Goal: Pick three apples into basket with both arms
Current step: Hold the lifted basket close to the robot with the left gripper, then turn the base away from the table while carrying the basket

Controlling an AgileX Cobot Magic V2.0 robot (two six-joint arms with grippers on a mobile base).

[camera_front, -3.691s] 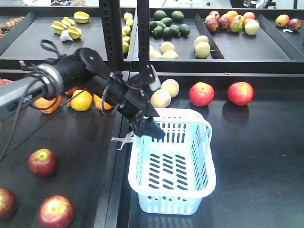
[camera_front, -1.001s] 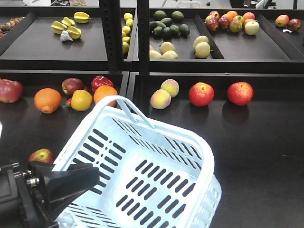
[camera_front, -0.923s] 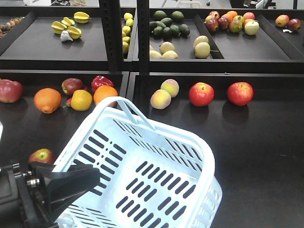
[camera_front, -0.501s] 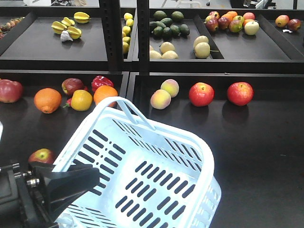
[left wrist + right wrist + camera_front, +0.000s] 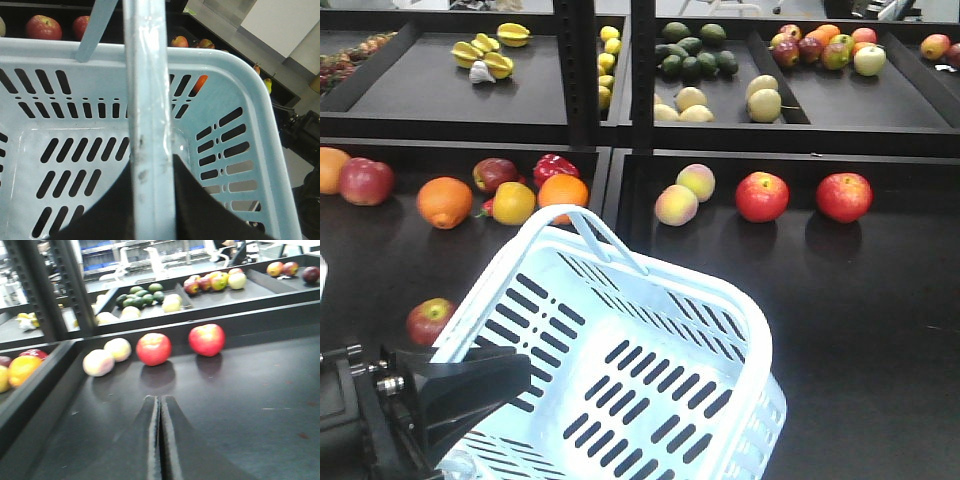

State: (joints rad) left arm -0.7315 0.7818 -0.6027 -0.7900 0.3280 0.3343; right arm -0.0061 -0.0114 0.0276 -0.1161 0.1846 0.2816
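While the left end effector (image 5: 152, 205) is clenched on the handle (image 5: 147, 100), the basket (image 5: 620, 335) hangs tilted in the foreground, blocking much of the dark surface (image 5: 880, 330). One dark red apple (image 5: 430, 321) shows just beside its left rim. Oranges (image 5: 445, 202), peaches (image 5: 677, 205) and two bright red apples (image 5: 762, 196) lie behind. On the right end effector (image 5: 160, 440), fingers are pressed together with nothing held. Basket's near end is cut off by the frame.

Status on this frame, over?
Left gripper shut on basket handle; right gripper shut, empty, low over shelf. Basket held tilted, empty. One apple left of it; nothing blocking.
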